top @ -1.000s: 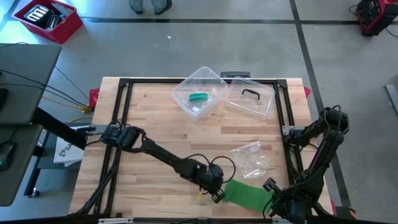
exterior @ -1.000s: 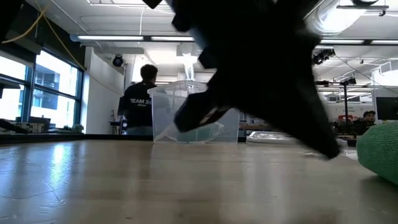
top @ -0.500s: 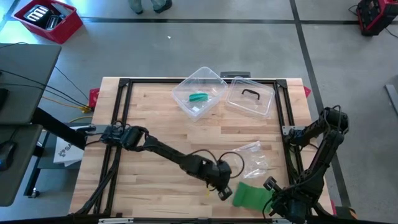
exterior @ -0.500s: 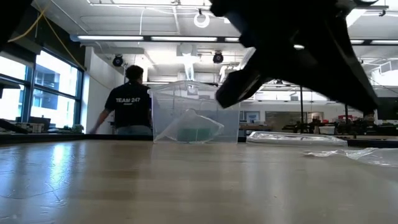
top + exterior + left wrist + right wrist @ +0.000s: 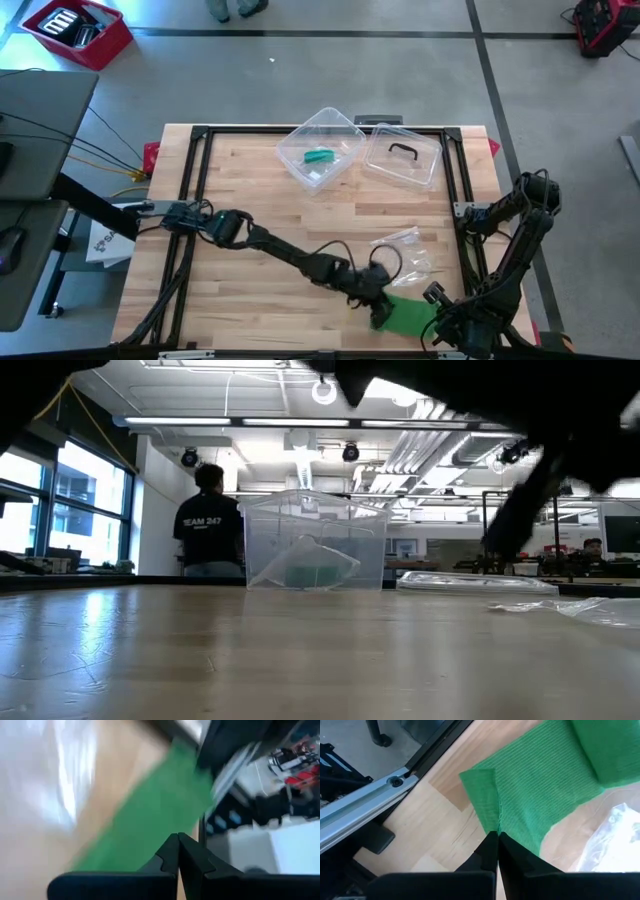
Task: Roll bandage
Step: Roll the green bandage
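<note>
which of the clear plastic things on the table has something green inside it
The open clear tub at the table's far edge, with a small green item in it. The lid beside it carries only a dark handle, and the crumpled wrapper looks empty.

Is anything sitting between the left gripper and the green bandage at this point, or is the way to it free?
Nothing visible stands between them. The left gripper, fingers shut, is already at the near-left edge of the green bandage. The crumpled plastic wrapper lies beyond the bandage, off to the side. The right gripper, also shut, pins the bandage's other end.
</note>
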Robot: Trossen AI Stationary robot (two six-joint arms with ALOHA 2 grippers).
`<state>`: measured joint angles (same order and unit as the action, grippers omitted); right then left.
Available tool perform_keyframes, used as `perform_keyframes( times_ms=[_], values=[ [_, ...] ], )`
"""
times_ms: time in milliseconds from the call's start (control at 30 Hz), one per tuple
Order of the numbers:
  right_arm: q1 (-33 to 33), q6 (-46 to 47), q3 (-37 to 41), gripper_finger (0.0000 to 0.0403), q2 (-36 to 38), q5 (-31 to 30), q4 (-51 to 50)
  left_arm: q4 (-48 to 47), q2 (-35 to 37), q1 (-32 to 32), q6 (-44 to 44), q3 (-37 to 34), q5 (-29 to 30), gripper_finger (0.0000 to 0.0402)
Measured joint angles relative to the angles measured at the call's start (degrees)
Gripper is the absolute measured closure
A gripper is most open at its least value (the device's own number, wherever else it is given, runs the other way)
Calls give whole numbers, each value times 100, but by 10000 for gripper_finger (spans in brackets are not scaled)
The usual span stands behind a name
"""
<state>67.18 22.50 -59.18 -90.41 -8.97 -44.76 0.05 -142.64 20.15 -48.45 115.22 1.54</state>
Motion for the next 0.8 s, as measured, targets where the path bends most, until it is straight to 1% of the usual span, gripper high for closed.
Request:
perform_keyframes(
  times_ms=[67, 133, 233, 300, 467, 567, 633, 800],
  values=[
    [0, 39, 0, 403, 0, -1, 2, -511, 50, -65, 382, 401, 58, 402],
    [7, 116, -1, 403, 0, -90, 30, -1302, 75, -111, 658, 734, 63, 402],
    [54, 147, 0, 403, 0, -294, 152, -2706, 24, -66, 950, 1067, 206, 402],
    [81, 109, 0, 403, 15, -426, 295, -3328, -1, -7, 1017, 1207, 410, 402],
    [85, 104, -2, 403, 356, -581, 703, -3618, 46, 186, 796, 1239, 550, 402],
    [129, 199, -2, 403, 600, -809, 871, -3613, 28, 368, 651, 1194, 988, 402],
    [151, 185, -8, 403, 689, -905, 1076, -3475, 28, 475, 546, 1195, 1125, 401],
    [151, 71, -8, 403, 723, -973, 1379, -2766, -315, 680, 647, 1199, 1083, 402]
  ],
)
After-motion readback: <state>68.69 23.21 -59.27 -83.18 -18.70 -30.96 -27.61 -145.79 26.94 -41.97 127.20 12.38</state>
